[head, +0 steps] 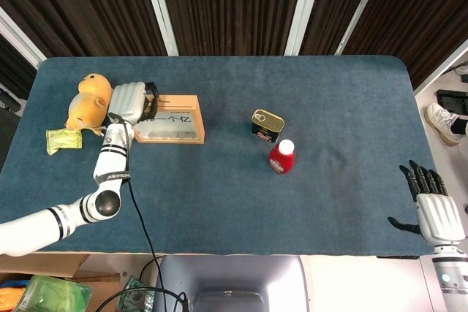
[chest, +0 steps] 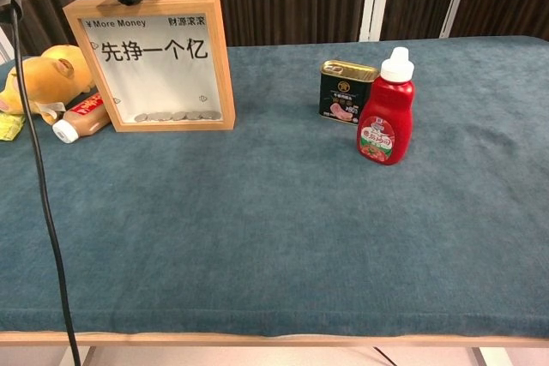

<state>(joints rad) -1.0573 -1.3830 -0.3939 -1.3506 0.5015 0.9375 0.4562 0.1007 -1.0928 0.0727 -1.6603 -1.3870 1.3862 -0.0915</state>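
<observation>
At table's left end, left hand (head: pixel 129 101) hovering at top edge of upright wooden coin-bank frame (chest: pixel 154 62); dark fingertips (head: pixel 150 96) curling over frame's upper left corner, whether gripping or only touching cannot tell. Left of fingers, yellow plush toy (head: pixel 86 100) lying; small sauce bottle (chest: pixel 80 117) lying just beside frame's left side. Well right of fingers, luncheon-meat tin (head: pixel 268 125) and red ketchup bottle (head: pixel 282 156) standing near each other. Right hand (head: pixel 433 206) hanging off table's right edge, fingers spread, holding nothing.
</observation>
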